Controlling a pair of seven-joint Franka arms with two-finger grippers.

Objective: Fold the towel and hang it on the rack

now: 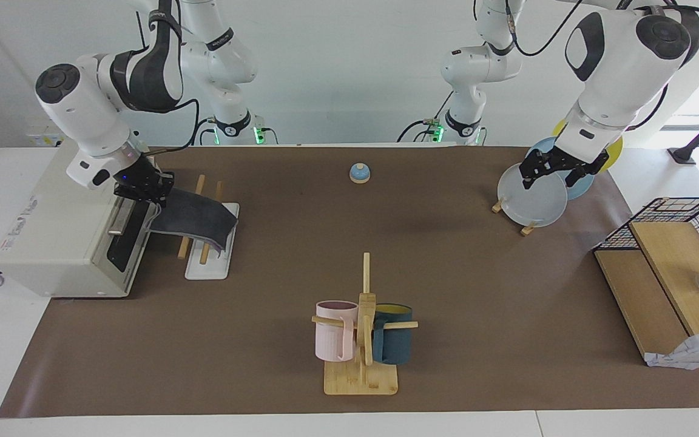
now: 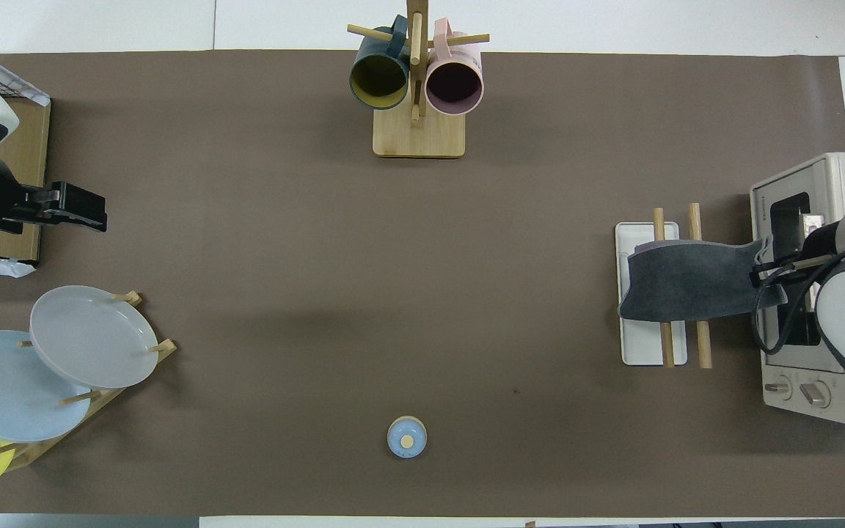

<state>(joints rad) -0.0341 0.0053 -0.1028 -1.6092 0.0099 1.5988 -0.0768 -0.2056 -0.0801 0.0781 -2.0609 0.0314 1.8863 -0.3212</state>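
The towel, dark grey face up, lies draped across the two wooden rods of the rack. One end hangs down over the rack's white base. My right gripper is shut on the towel's other end and holds it up between the rack and the toaster oven. In the overhead view the towel spans both rods of the rack, with the right gripper at its edge. My left gripper is open, empty and raised near the plate stand; in the overhead view the left gripper is over the mat's end.
A toaster oven stands right beside the rack at the right arm's end. A mug tree with two mugs stands mid-table, farthest from the robots. A small blue bell sits near the robots. A plate stand and a wire-and-wood shelf fill the left arm's end.
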